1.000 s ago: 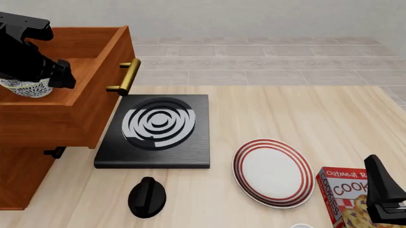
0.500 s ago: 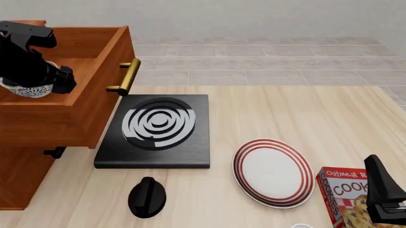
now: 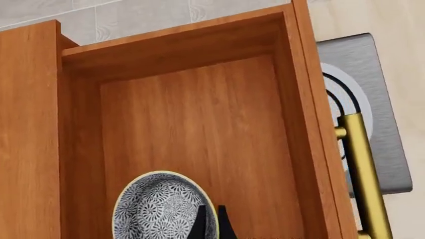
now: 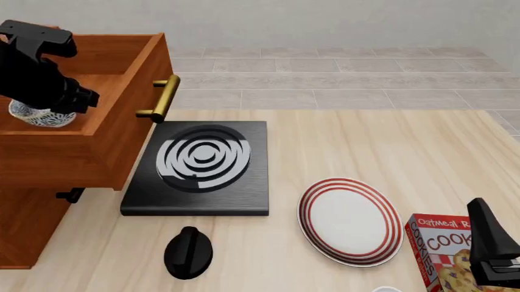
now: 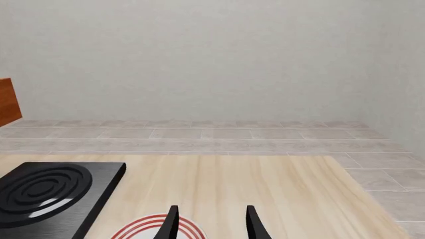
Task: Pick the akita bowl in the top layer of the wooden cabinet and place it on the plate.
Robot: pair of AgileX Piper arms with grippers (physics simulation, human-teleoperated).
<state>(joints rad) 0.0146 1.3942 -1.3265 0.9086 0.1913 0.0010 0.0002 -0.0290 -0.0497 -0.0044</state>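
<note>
Bowl: the akita bowl (image 3: 164,209) sits inside the top layer (image 4: 122,131), which is pulled out from the wooden cabinet (image 4: 28,228).
Left gripper (image 3: 211,224): inside that drawer; its fingers nearly together, pinching the bowl's pale rim.
Plate: the plate (image 4: 351,220) lies on the table (image 4: 390,152), well apart from the cabinet, to the right of the black stove (image 4: 199,170).
Right gripper (image 5: 211,224): fingers apart, holding nothing, near the plate's rim beside a cookie box (image 4: 442,249).
</note>
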